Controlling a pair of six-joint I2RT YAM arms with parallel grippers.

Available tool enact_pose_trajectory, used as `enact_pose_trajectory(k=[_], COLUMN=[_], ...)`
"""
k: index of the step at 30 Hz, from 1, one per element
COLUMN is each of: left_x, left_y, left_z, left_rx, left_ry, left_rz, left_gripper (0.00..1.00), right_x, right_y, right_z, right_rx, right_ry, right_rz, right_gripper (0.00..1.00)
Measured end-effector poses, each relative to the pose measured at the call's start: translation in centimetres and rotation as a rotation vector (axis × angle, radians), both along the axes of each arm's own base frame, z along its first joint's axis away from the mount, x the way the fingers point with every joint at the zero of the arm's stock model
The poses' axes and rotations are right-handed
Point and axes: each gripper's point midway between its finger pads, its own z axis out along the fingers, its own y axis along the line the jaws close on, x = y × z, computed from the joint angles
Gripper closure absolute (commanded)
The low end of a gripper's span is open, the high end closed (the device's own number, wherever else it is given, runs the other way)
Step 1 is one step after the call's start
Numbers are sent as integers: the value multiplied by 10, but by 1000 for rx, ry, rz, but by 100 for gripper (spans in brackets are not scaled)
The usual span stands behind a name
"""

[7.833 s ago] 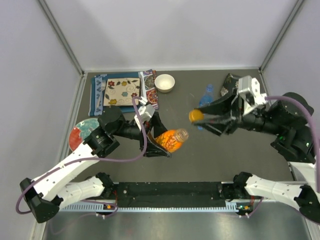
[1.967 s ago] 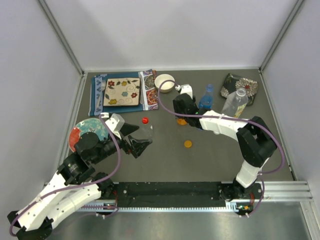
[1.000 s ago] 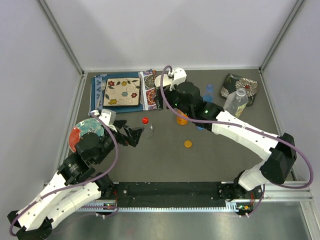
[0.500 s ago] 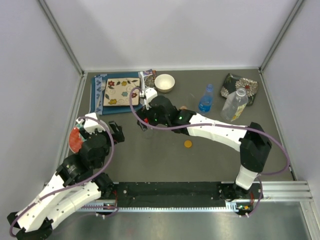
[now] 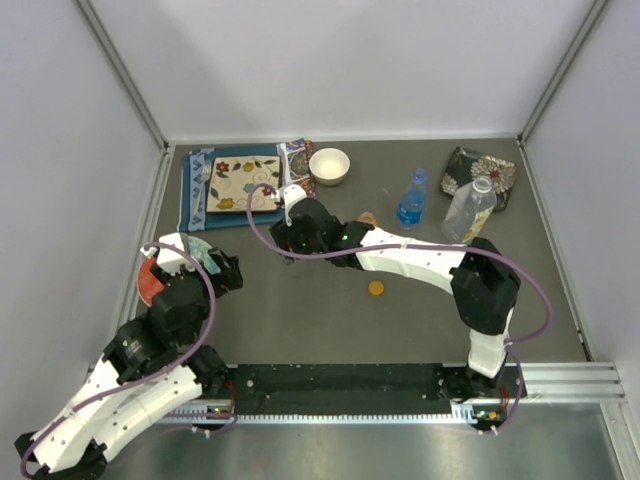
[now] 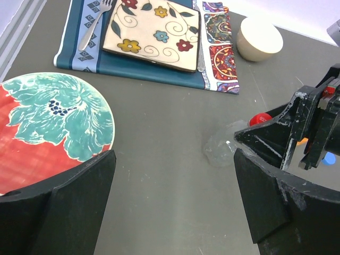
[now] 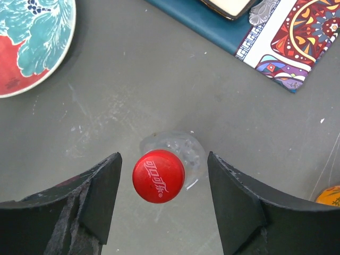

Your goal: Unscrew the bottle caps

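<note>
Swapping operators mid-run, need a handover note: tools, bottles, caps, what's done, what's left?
Left tool: open, empty, hanging near the flowered plate.
Right tool: open, straddling the red cap on the slim clear bottle, not gripping.
Done: orange cap lies loose on the table; orange bottle sits behind the right arm.
To do: red cap, blue cap on the blue bottle.

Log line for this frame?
right gripper: open, straddling red cap on slim clear bottle | left gripper: open, empty | orange cap: loose on table
</note>
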Motion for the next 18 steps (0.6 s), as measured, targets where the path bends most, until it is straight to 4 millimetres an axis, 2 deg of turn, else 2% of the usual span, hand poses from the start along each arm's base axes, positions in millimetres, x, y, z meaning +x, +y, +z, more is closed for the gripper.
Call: enact_pose_trajectory(k=[9,14,17,18], left_x=[0,0,1,1], left_y=[-2,-4,-10,-13], left_z=[-5,-6,-5,-5], left_rx=[3,5,5,6], left_ry=[10,14,9,8], left_rz=[-6,-21,-53,-67], left_gripper=[2,2,2,2], right_x=[4,4,-4,-8], right_y=[0,-10,-29,-38], right_z=[-1,3,19,36], right_rx=[0,3,9,29], right_ry=[-15,-38,-52,-66], right_rz=[-15,-42,-59,-64], right_gripper=[67,70,72,73])
